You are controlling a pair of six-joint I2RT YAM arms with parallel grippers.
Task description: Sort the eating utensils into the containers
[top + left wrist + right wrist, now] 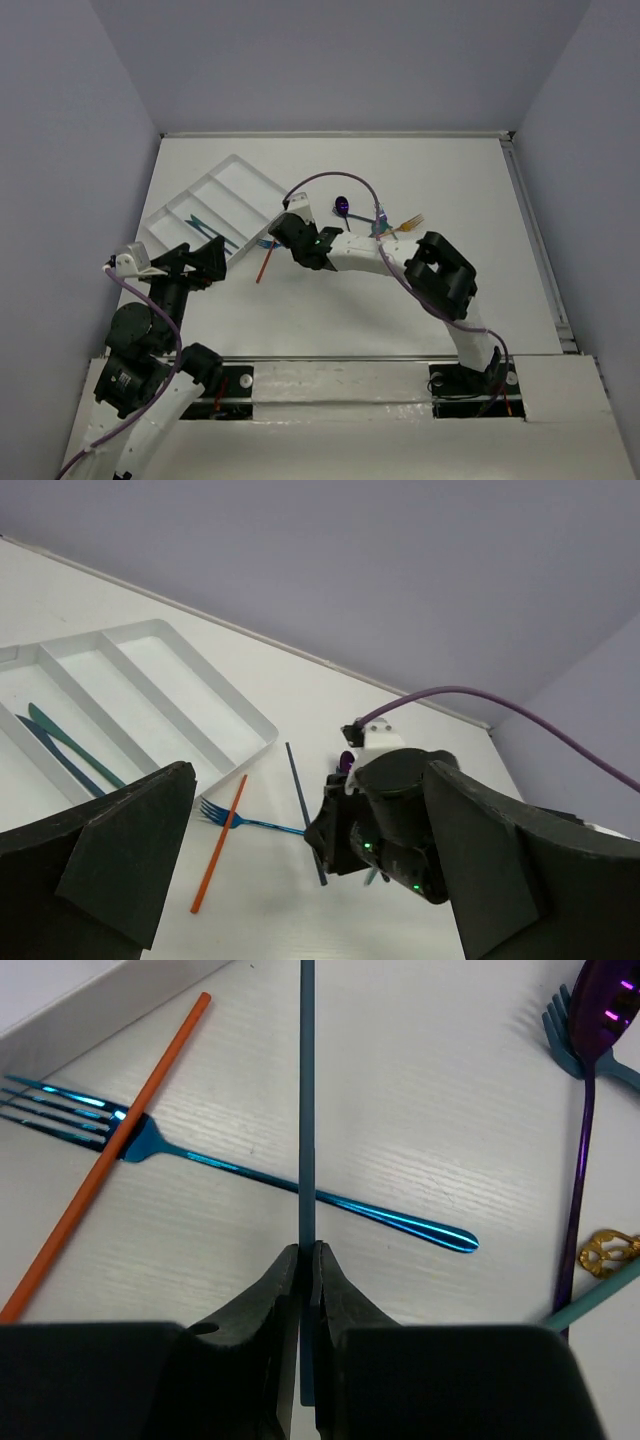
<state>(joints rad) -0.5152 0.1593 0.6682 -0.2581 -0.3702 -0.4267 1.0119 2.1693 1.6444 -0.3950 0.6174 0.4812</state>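
Observation:
My right gripper (308, 1250) is shut on a thin navy stick-like utensil (306, 1110), which crosses over the handle of a blue fork (330, 1200) on the table. An orange-brown stick (110, 1160) lies over the fork's tines. A purple spoon (585, 1160) and a teal fork (565, 1045) lie to the right. The white tray (215, 205) sits at the far left and holds a teal and a navy utensil (70, 745) in one compartment. My left gripper (205, 262) is open and empty beside the tray's near corner, its fingers (120, 860) wide apart.
A gold fork (408, 222) lies just behind the right arm's forearm. A purple cable (330, 180) arches over the right wrist. The table's back wall and side walls enclose the area.

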